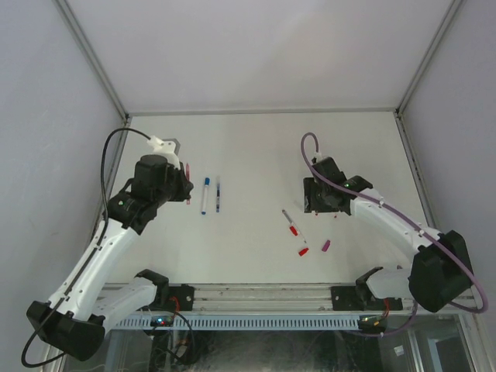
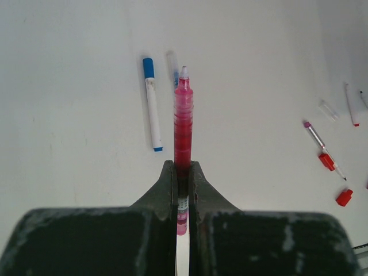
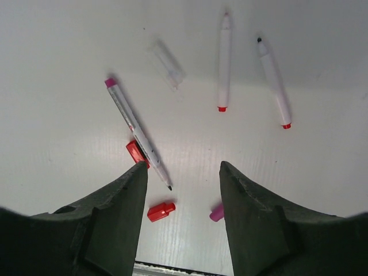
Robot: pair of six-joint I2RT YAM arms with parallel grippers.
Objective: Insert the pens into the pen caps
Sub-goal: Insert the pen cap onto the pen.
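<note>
Between the fingers of the left gripper (image 2: 183,172), which were closed tight, was a pink pen (image 2: 183,121). It was held by its back part, and its long axis ran straight forward from the jaws with the bare tip leading. The right gripper (image 3: 183,168) stood about half open and held nothing; on the table (image 3: 57,46) below it, toward the arm's base, lay the small pink cap (image 3: 217,213) with a red cap (image 3: 161,211) near it. By my judgement the clear cap was much nearer to the right arm, so that arm should take it and bring it to the pen tip.
</note>
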